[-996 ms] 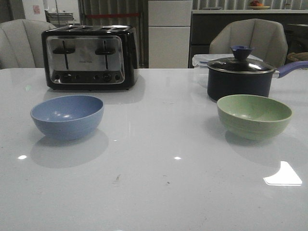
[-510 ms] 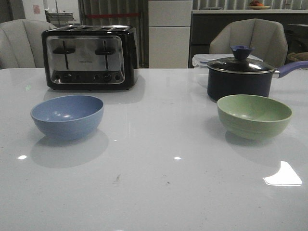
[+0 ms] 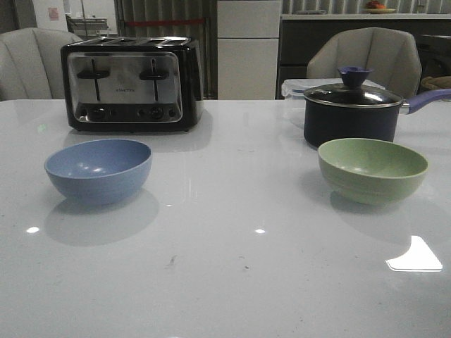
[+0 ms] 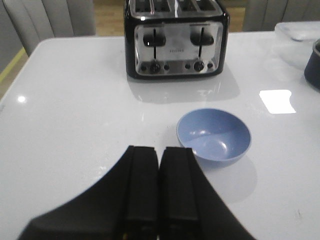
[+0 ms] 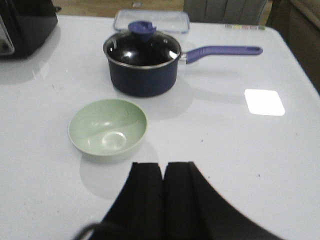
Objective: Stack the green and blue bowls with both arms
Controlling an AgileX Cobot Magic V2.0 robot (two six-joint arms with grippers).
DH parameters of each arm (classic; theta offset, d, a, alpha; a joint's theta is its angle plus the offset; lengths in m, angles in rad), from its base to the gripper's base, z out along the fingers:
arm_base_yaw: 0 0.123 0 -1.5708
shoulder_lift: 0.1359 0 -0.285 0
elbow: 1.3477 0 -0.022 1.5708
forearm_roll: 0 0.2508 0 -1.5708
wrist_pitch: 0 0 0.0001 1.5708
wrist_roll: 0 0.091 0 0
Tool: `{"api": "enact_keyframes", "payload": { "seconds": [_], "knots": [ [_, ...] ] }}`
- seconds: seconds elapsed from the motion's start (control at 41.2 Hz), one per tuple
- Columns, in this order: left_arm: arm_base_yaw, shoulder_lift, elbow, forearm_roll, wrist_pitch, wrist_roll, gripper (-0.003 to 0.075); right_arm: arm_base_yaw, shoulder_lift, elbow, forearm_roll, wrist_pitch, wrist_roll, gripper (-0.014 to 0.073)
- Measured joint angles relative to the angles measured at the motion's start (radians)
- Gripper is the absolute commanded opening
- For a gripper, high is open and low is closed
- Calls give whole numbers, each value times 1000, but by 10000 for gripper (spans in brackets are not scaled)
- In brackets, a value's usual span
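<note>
The dusty blue bowl (image 3: pixel 99 170) stands upright and empty on the left of the white table; it also shows in the left wrist view (image 4: pixel 214 136). The pale green bowl (image 3: pixel 372 170) stands upright and empty on the right; it also shows in the right wrist view (image 5: pixel 108 129). My left gripper (image 4: pixel 159 149) is shut and empty, held above the table a little short of the blue bowl. My right gripper (image 5: pixel 163 164) is shut and empty, held above the table a little short of the green bowl. Neither arm shows in the front view.
A black and chrome toaster (image 3: pixel 132 83) stands behind the blue bowl. A dark lidded saucepan (image 3: pixel 352 111) with a purple handle (image 3: pixel 427 100) stands just behind the green bowl, with a clear lidded box (image 5: pixel 151 20) beyond it. Chairs stand past the table's far edge.
</note>
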Motion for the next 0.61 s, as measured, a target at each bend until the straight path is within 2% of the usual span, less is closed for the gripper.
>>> {"api": "enact_keyframes", "payload": {
  "seconds": [0.291,0.364,0.413,0.559,0.607],
  "knots": [
    [0,86,0,0,41,0,94,0,152,0,0,25,0,33],
    [0,96,0,0,41,0,115,0,187,0,0,36,0,82],
    [0,101,0,0,41,0,160,0,214,0,0,42,0,140],
    [0,102,0,0,41,0,412,0,294,0,2,50,0,416],
    [0,102,0,0,41,0,470,0,318,0,7,50,0,475]
  ]
}}
